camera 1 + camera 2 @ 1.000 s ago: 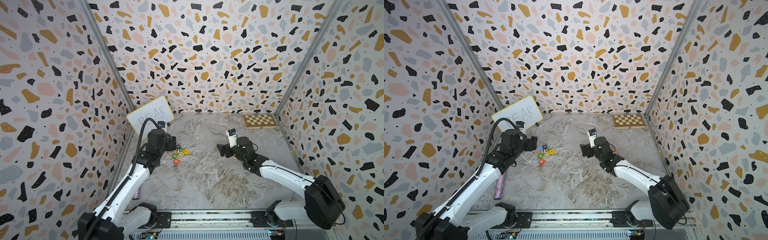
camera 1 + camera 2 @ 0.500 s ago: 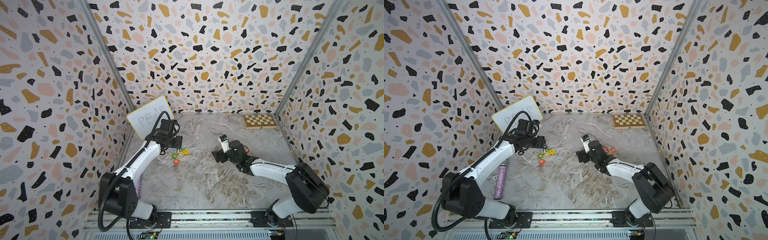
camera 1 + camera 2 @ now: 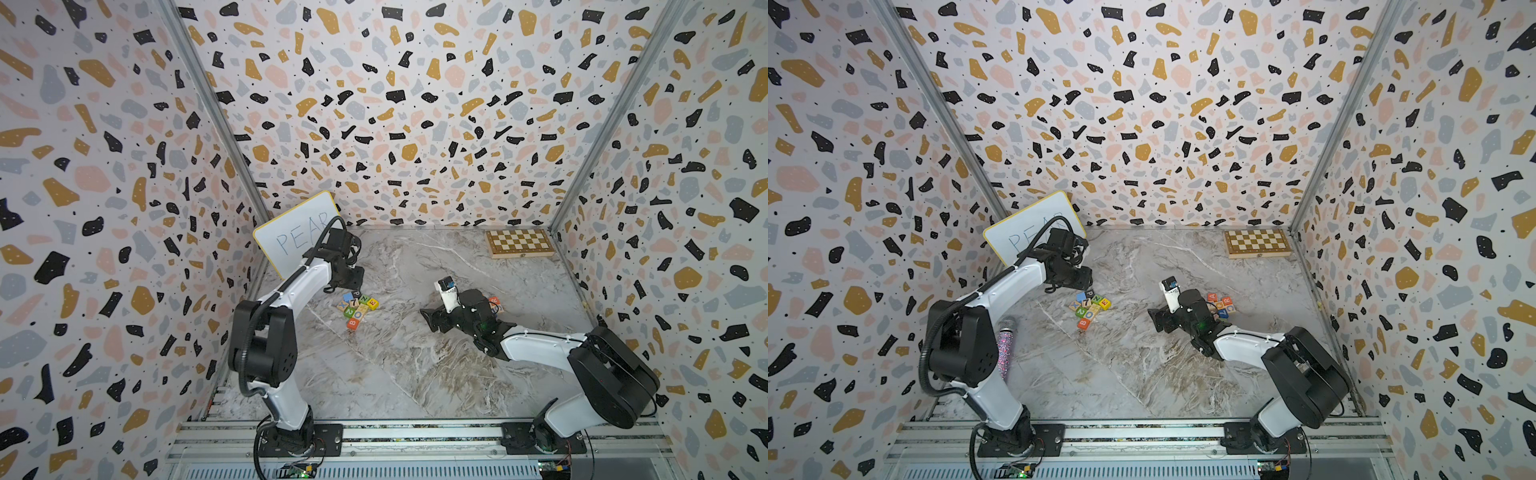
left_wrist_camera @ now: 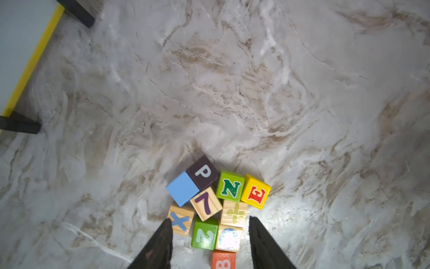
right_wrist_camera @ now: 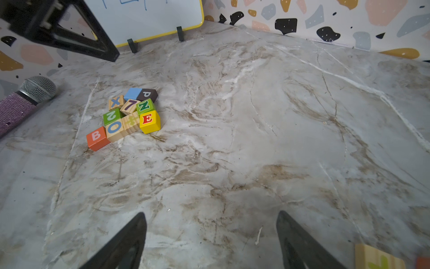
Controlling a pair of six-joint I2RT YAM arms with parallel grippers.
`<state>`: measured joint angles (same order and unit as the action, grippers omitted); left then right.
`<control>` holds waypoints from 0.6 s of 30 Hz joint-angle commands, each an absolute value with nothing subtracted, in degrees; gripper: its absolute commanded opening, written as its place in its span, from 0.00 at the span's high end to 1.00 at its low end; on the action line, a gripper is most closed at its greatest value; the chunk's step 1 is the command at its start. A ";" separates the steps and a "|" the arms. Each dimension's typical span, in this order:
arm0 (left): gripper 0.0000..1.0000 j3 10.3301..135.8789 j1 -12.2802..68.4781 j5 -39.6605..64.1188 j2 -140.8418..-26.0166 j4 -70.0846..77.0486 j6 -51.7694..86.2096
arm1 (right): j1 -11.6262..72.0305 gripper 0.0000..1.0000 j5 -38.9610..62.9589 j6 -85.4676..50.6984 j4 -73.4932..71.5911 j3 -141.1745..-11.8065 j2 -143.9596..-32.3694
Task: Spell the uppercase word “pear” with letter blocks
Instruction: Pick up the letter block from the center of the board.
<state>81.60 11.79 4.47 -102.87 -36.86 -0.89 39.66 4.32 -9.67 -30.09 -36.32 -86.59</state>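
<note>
L jaws and R jaws are hanging open, empty; you're risking knocking blue blk (image 4: 182, 189) and N blk (image 4: 230, 186), both hugging P blk (image 4: 203, 172).

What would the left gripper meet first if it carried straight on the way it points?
Probably the green Z block or the pale O block: the left gripper frames both between its jaws, short of the P block. How high it hangs is unclear.
</note>
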 commanded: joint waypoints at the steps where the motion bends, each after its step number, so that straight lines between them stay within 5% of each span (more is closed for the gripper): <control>1: 0.46 84.62 10.08 6.74 -105.14 -38.81 -11.33 | 40.79 0.12 7.29 -8.61 -31.67 -37.25 -85.77; 9: 0.41 96.47 8.70 13.44 -116.71 -49.04 -33.72 | 44.18 0.12 11.95 -6.72 -28.71 -42.48 -88.25; 18: 0.38 94.79 8.00 14.31 -117.67 -49.15 -45.04 | 45.60 0.12 16.79 -7.90 -19.66 -54.40 -94.97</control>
